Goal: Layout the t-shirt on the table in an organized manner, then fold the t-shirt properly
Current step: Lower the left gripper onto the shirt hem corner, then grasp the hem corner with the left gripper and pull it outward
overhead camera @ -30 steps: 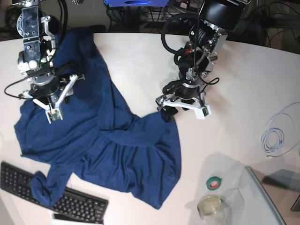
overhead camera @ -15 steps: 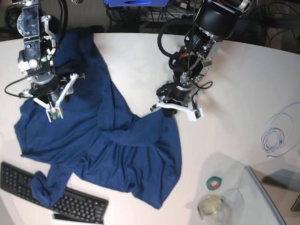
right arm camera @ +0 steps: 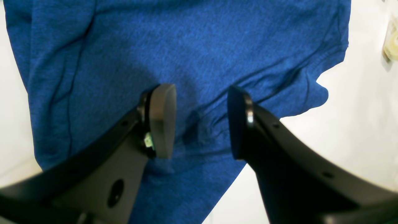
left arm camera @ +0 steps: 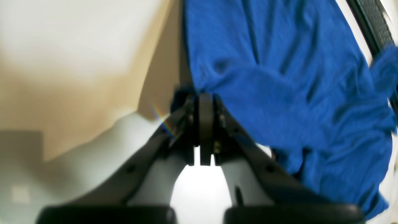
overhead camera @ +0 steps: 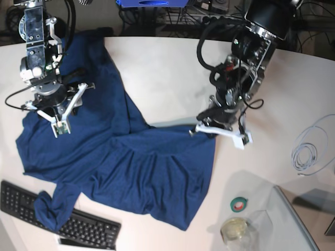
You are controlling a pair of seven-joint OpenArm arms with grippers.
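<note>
At the bottom edge of the base view, the black keyboard is partly cut off by the frame and partly buried under a bunched sleeve of the t-shirt, so only its key rows at lower left show. To the lower right, a green tape roll lies just above a clear cup whose contents are hard to make out. The dark blue t-shirt sprawls rumpled across the left and middle of the white table, one strip running up to the upper left corner. At its right corner the left gripper has its fingers pressed together, pinching the cloth's edge; in the left wrist view the pinched bit is mostly hidden behind the blurred fingers. The right gripper, at upper left, hangs over the cloth with fingers spread and nothing between them. A coiled pale cable lies at the right edge, cut off.
</note>
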